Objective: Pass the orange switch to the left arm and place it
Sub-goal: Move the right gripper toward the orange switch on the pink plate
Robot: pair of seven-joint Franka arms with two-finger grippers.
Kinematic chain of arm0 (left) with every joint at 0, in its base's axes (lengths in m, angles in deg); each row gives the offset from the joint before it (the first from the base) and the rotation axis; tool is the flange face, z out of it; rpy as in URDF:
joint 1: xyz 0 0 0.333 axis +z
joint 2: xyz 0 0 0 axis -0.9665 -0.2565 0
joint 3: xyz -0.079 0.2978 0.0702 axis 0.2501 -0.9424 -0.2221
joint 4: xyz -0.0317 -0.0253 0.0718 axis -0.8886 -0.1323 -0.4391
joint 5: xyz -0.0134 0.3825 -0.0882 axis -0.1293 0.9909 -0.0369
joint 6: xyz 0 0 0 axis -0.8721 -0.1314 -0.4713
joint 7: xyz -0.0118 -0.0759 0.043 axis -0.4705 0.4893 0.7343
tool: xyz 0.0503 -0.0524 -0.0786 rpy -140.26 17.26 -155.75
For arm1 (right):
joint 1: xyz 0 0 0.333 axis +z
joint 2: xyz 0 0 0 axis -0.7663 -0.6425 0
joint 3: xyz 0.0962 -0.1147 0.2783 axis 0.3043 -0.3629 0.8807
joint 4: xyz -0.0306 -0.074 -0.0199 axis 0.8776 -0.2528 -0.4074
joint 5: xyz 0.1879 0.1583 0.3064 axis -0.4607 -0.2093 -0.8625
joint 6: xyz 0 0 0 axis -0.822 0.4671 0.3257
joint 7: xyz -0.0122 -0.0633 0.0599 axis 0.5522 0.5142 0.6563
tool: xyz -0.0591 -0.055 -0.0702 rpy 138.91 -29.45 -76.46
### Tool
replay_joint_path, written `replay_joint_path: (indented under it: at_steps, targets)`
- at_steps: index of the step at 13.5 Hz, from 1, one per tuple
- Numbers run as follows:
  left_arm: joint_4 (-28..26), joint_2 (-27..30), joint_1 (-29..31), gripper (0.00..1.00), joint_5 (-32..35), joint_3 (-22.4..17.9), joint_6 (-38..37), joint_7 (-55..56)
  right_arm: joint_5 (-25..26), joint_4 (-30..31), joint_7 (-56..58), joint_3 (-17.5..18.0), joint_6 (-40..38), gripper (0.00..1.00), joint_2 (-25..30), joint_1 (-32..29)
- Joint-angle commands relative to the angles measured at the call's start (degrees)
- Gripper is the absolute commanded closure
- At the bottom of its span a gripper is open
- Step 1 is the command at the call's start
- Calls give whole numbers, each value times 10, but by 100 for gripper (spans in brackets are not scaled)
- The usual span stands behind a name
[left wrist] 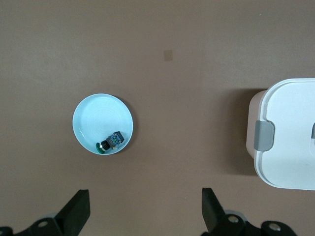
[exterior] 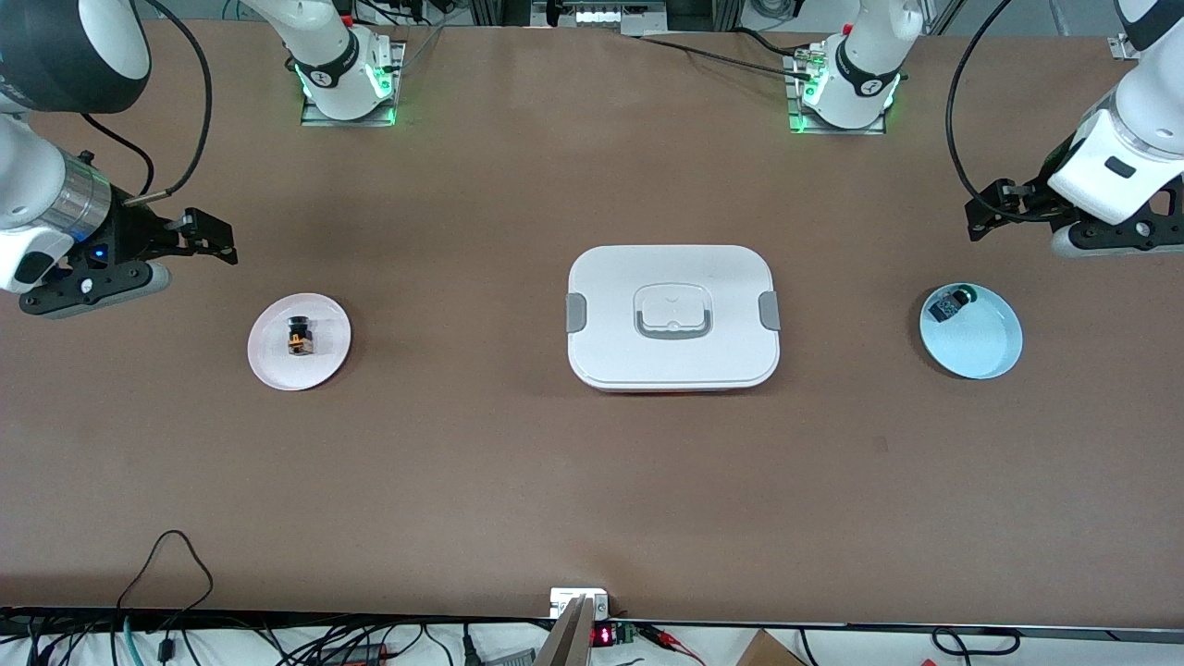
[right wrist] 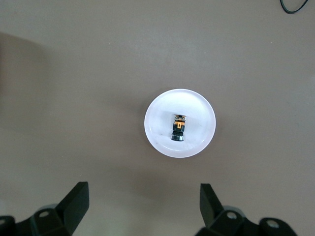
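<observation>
The orange switch (exterior: 299,337) lies on a round pink plate (exterior: 273,359) toward the right arm's end of the table. It also shows in the right wrist view (right wrist: 178,128) on that plate (right wrist: 157,123). The white box (exterior: 610,287) sits mid-table with its lid shut; its end shows in the left wrist view (left wrist: 290,137). My right gripper (exterior: 211,237) is open and empty, up over bare table beside the pink plate; its own view (right wrist: 144,196) shows nothing between the fingers. My left gripper (exterior: 986,218) is open and empty, up over bare table beside the blue plate, as in its own view (left wrist: 145,201).
A round blue plate (exterior: 982,344) toward the left arm's end holds a small black-and-grey component with a green top (exterior: 950,302). Both show in the left wrist view, the plate (left wrist: 96,120) and the component (left wrist: 110,141). Cables hang along the table edge nearest the front camera.
</observation>
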Motion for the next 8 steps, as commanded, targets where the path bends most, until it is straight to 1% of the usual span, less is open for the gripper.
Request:
replay_joint_path:
  at_steps: [1,4,5,7,8]
  targets:
    - [-3,9,4,0,-9,1,-7,-13,5,-8,-12,1,-13,0,1,0]
    - [-3,9,4,0,-9,1,-7,-13,5,-10,12,-1,-11,0,-2,-4]
    - [-3,9,4,0,-9,1,-7,-13,3,-9,46,-1,-12,0,-3,-4]
    - [-3,9,4,0,-9,1,-7,-13,7,3,170,-1,-11,0,-9,-5]
    - [-3,9,4,0,-9,1,-7,-13,11,13,206,-1,-3,0,-11,-5]
